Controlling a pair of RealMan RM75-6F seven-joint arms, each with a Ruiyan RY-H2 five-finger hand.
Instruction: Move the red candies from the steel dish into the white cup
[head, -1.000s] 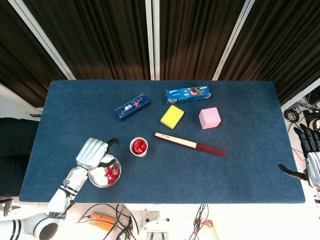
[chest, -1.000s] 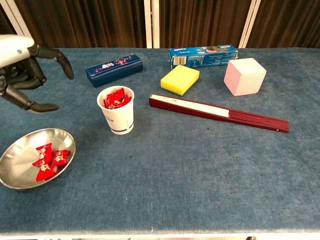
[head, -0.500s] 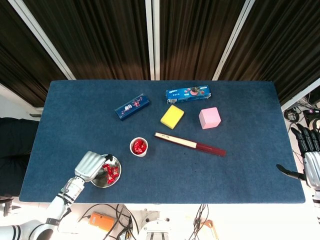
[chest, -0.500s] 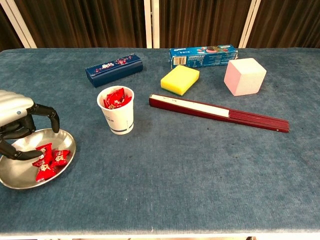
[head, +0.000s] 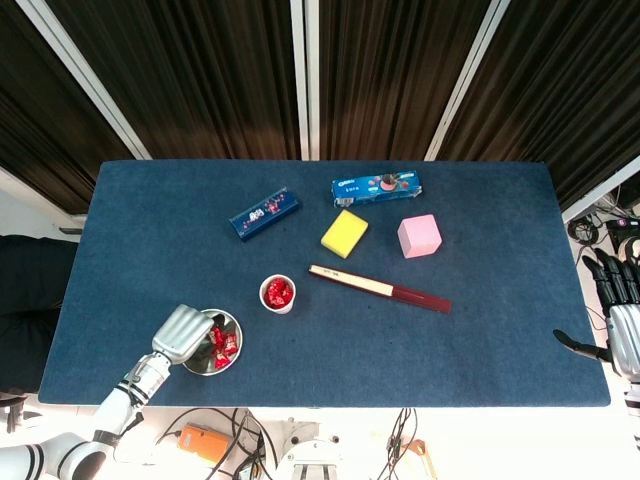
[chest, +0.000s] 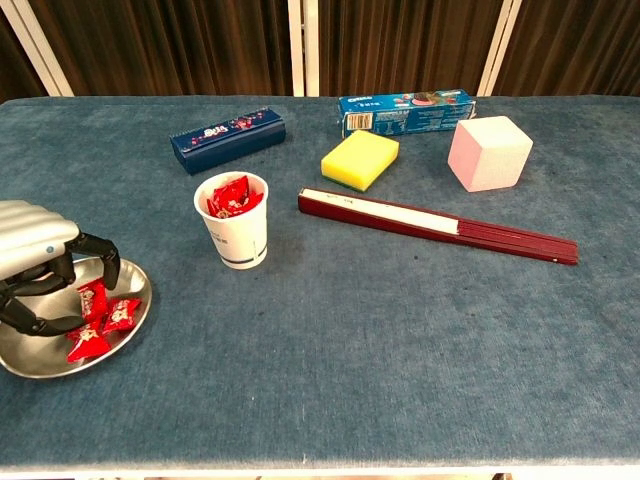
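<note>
Left robot hand (chest: 38, 262) curls down into steel dish (chest: 128, 325), fingertips among red candies (chest: 100, 318); grasp unclear.

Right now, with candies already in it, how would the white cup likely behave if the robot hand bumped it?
The white cup looks like thin paper, so probably light and easily dented. It stands upright, taller than wide, on a narrower base, so a bump near the rim may tip it. The few red candies inside likely add little ballast.

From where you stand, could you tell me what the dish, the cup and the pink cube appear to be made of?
Dish: polished metal, mirror-like sheen. Cup: white, matte, probably paper, though plastic is possible. Pink cube: matte, softly rounded edges, possibly foam.
</note>
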